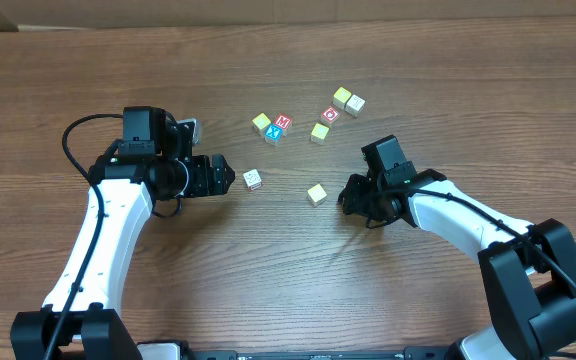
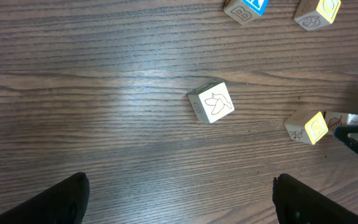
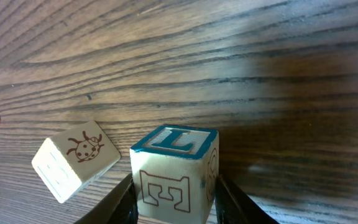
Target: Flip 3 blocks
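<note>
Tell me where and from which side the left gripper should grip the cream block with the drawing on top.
Take the cream block by two opposite side faces, coming straight down from above. It lies flat on the table with nothing touching it, so both fingers should have room. It sits askew to the open left gripper, so turn the wrist first.

Teal-topped block (image 3: 174,168) within right claw (image 3: 176,202)

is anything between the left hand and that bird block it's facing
Nothing visible. Only bare table lies between the open left hand and the bird block. The yellow-faced block and the L block in the right hand sit off to one side.
</note>
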Tool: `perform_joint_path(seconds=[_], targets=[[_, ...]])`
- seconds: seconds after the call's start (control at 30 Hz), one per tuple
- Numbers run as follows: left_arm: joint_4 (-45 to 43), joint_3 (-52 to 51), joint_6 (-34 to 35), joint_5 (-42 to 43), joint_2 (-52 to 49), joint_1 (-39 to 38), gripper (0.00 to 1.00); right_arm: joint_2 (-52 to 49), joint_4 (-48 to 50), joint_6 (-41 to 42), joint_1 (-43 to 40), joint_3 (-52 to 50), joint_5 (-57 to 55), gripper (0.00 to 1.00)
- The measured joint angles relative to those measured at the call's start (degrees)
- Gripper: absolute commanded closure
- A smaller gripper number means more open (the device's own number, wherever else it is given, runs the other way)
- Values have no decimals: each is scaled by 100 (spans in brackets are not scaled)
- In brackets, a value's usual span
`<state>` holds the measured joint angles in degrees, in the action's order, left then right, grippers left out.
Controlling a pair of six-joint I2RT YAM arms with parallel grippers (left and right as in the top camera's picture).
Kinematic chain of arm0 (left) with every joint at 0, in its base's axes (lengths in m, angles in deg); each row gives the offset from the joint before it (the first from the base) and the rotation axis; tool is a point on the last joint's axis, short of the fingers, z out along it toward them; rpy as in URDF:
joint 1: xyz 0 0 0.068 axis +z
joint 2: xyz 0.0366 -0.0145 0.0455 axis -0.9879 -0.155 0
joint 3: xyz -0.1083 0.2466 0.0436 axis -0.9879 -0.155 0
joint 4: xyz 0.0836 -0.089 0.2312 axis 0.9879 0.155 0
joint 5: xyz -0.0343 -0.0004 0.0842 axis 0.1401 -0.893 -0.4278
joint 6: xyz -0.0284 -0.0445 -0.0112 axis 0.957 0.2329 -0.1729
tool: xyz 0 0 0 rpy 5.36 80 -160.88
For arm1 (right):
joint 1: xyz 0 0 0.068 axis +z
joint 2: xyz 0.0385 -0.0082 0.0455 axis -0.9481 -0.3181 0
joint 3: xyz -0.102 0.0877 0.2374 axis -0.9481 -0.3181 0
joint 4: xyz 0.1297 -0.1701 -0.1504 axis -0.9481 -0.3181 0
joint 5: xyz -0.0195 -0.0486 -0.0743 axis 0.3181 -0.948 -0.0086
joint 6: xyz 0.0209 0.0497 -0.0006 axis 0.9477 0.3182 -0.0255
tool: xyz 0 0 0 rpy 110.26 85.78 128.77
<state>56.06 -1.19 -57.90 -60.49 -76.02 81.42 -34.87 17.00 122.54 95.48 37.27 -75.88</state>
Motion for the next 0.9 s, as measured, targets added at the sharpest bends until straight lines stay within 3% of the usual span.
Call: perform_joint_path(seconds=[0.5,0.9], targets=[[2,0,0,0,0,0,11,7,-125,-859,2,42,4,71],[7,0,15,0,0,0,8,107,-1147,-1207,0,260,4,77]])
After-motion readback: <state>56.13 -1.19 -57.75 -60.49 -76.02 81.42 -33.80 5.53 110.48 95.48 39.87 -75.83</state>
